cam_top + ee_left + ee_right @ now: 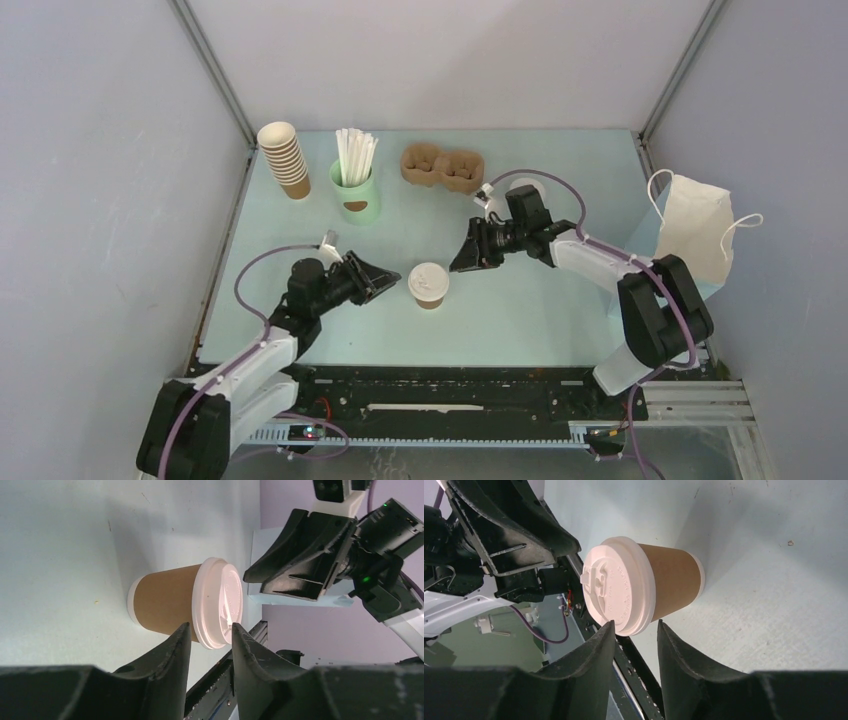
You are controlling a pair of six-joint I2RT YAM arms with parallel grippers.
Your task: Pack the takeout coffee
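Note:
The takeout coffee [428,285], a small brown paper cup with a white lid, stands upright on the table between the two arms. It shows in the left wrist view [170,600] and in the right wrist view [664,582]. My left gripper [388,280] is just left of the cup, its jaws a narrow gap apart and empty [210,630]. My right gripper [460,262] is just right of and behind the cup, its jaws also a narrow gap apart and empty [635,627]. Neither touches the cup. The brown pulp carrier [443,167] sits at the back.
A tall stack of lidless brown cups [285,158] stands at the back left. A mint-green cup of white straws [355,185] stands beside it. A white paper bag [693,235] stands at the right edge. Grey walls enclose the table.

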